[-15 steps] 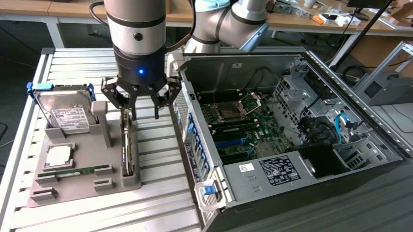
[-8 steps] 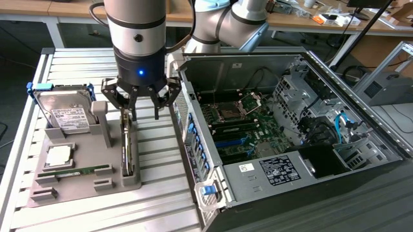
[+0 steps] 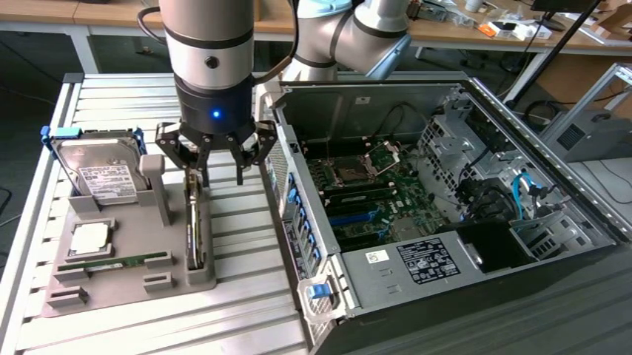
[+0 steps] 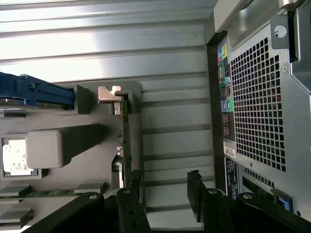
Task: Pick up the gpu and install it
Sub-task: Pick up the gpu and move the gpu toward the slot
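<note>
While the pincer (image 4: 165, 191) hangs wide over the gpu (image 4: 126, 136), I judge one finger (image 4: 136, 184) sits above the card's edge, so centring matters.

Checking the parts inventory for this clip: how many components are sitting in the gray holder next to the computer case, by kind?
hard drive: 1
gpu: 1
memory stick: 1
square pale chip: 1
Total: 4
</note>
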You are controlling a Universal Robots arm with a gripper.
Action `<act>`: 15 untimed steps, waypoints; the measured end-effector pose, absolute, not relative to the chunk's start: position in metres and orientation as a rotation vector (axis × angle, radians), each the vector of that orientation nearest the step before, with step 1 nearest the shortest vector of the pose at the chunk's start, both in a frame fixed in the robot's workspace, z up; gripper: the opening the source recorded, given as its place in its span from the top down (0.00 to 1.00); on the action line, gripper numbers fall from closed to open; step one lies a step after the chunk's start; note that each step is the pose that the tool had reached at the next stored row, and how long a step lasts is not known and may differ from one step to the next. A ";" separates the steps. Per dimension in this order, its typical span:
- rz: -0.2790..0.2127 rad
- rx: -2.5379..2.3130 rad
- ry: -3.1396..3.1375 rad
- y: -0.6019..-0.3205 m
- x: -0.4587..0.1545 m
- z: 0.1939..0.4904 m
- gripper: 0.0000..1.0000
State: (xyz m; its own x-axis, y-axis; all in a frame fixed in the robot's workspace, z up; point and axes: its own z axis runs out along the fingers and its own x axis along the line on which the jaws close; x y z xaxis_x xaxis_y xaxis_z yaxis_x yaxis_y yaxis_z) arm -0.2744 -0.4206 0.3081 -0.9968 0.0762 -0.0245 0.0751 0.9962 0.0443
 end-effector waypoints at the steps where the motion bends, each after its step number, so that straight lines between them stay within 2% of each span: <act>1: 0.068 0.118 3.112 -0.421 -0.274 0.308 0.50; 15: 0.068 0.118 3.112 -0.421 -0.274 0.305 0.50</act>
